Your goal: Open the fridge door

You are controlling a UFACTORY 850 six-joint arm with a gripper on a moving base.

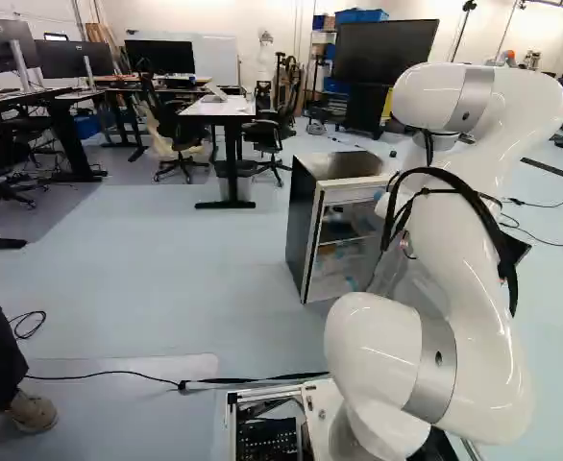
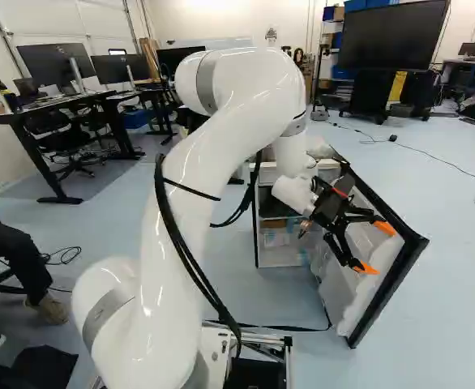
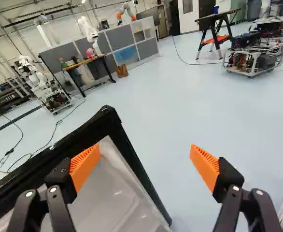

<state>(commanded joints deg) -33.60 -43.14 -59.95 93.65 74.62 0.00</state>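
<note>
Poised with an empty, spread gripper point(image 3: 145, 146) beside the inner side of the fridge door point(image 2: 343, 288), wide open at right in the right base view; likely rigid, light-swinging, best pushed near its free edge.

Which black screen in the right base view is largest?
The wide screen on a floor stand, beyond the open black fridge door; others are smaller, on desks.
</note>
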